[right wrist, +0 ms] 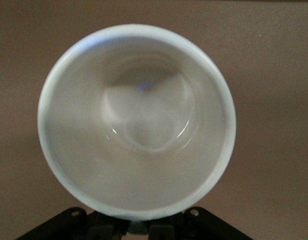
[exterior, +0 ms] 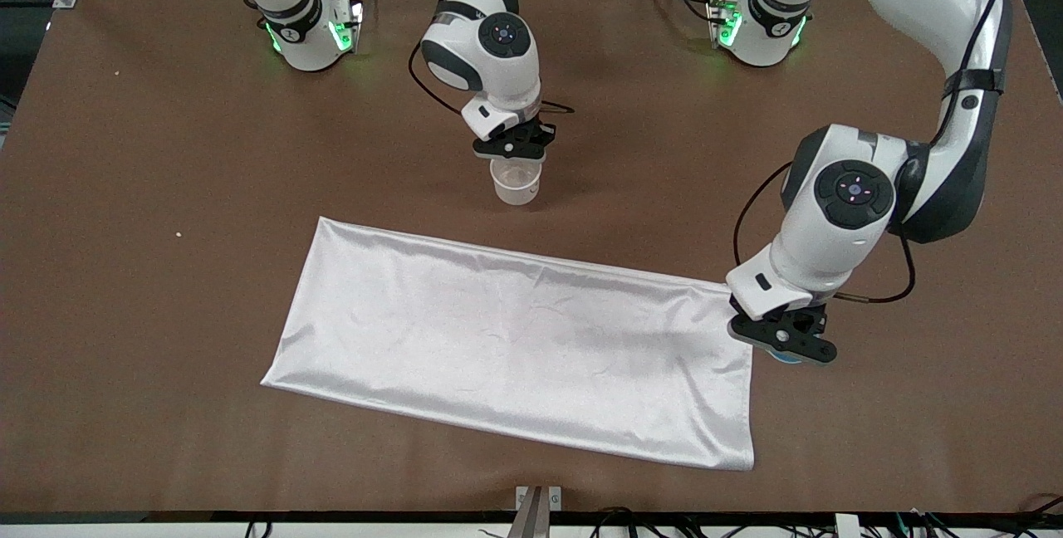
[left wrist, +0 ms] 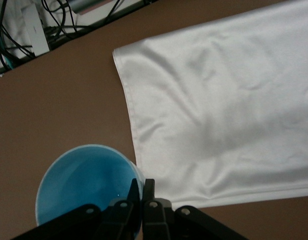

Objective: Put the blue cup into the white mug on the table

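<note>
We see the left gripper's (left wrist: 142, 192) fingers (left wrist: 149, 189) pinched together on the rim of the blue cup (left wrist: 84, 182), one finger inside the wall and one outside. The cup is open side up, and its rim just overlaps the corner of the white cloth (left wrist: 218, 110). From the front, only a sliver of the blue cup (exterior: 789, 358) shows beneath the left gripper (exterior: 785, 339), high above the table at the cloth's edge toward the left arm's end of the table (exterior: 124, 272).

The right gripper's (right wrist: 139, 225) fingers are closed on the rim of the white mug (right wrist: 136, 120), at the edge nearest the wrist camera. We look straight down into the mug, which is empty and glossy inside. In the front view the white mug (exterior: 516, 182) sits upright directly under the right gripper (exterior: 513, 144); whether its base rests on the table or hangs just above it we cannot tell. It lies farther from the front camera than the white cloth (exterior: 515, 347), near the cloth's long edge but apart from it.

The cloth lies flat, spread across the middle of the table.
</note>
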You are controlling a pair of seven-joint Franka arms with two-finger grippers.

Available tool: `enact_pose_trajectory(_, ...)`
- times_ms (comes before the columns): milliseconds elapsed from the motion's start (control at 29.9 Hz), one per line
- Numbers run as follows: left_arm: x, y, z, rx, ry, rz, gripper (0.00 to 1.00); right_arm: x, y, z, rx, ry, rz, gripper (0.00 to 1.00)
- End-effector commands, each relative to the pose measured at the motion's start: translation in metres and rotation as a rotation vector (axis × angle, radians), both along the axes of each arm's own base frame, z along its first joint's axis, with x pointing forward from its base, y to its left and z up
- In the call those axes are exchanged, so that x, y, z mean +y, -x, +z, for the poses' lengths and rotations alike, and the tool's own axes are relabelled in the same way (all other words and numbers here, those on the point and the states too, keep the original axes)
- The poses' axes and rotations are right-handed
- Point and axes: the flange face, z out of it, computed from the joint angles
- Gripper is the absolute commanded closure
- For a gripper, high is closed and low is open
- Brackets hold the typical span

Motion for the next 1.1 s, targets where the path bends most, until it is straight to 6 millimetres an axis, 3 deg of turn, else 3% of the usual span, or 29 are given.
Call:
enact_pose_trajectory(0, -0.005, 0.043, 0.029, 0.044, 0.043, 0.094, 1.0, 0.012, 0.009, -0.012, -0.044, 0.01, -0.02, 1.0)
enact_pose_trajectory(301, -0.009, 0.104, 0.067, 0.063, 0.05, 0.155, 1.0, 0.034, 0.014, -0.043, -0.071, 0.006, -0.056, 1.0)
enact_pose_trajectory(501, -0.007, 0.131, 0.072, 0.061, 0.029, 0.149, 1.0, 0.046, 0.011, -0.064, -0.087, 0.014, -0.081, 1.0)
enact_pose_trajectory(635, -0.008, 0.137, 0.069, 0.08, 0.047, 0.157, 1.0, 0.047, 0.011, -0.069, -0.091, 0.02, -0.102, 0.98)
enact_pose_trajectory(701, -0.008, 0.137, 0.067, 0.083, 0.046, 0.155, 1.0, 0.046, 0.009, -0.069, -0.085, 0.022, -0.126, 0.7)
enact_pose_trajectory(835, -0.008, 0.137, 0.065, 0.086, 0.046, 0.155, 1.0, 0.048, 0.008, -0.066, -0.092, 0.023, -0.203, 0.03)
enact_pose_trajectory(969, -0.008, 0.136, 0.062, 0.09, 0.045, 0.157, 1.0, 0.045, 0.006, -0.057, -0.096, 0.095, -0.229, 0.0)
enact_pose_trajectory(1069, -0.008, 0.135, 0.061, 0.09, 0.048, 0.157, 1.0, 0.053, 0.005, -0.036, -0.096, 0.161, -0.225, 0.0)
